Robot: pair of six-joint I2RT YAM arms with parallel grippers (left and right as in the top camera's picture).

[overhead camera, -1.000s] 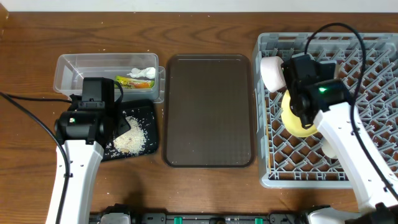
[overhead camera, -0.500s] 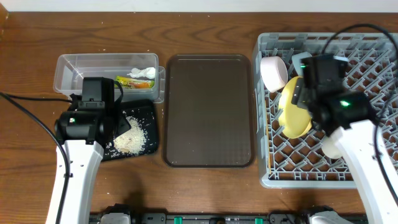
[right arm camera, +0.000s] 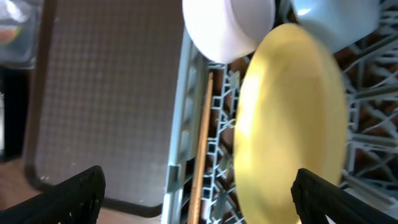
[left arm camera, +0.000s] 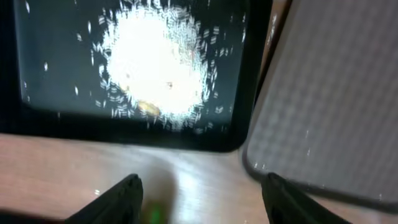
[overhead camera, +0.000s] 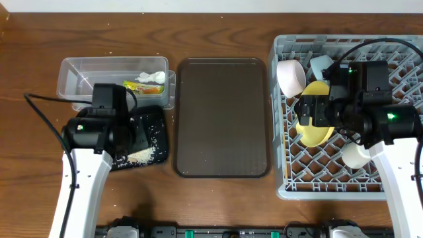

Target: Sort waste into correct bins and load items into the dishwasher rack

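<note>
The yellow plate point(overhead camera: 316, 131) point(right arm camera: 292, 118) stands on edge in the grey dishwasher rack point(overhead camera: 284, 185). My right gripper point(right arm camera: 205, 199) hangs open just above it, its fingers wide apart and off the plate. A white bowl point(overhead camera: 289, 77) and a light blue bowl point(overhead camera: 322, 64) lean behind the plate. A pale cup point(overhead camera: 357, 154) sits under my right arm, and a wooden chopstick point(right arm camera: 202, 137) lies along the rack's left wall. Rice scraps point(left arm camera: 158, 59) lie in the black tray point(overhead camera: 157, 129). My left gripper point(left arm camera: 202, 205) is open and empty over that tray. The wrapper point(overhead camera: 139, 86) and tissue point(overhead camera: 152, 77) are in the clear tub point(overhead camera: 73, 79).
A large dark brown tray point(overhead camera: 221, 119) lies between the bins and the rack. My left arm point(overhead camera: 99, 129) covers part of the black tray. Cables trail from both arms over the table and the rack.
My right gripper has opened and let go of the yellow plate, which now stands in the rack, and has swung to the left. My left arm shifted slightly over the rice.
</note>
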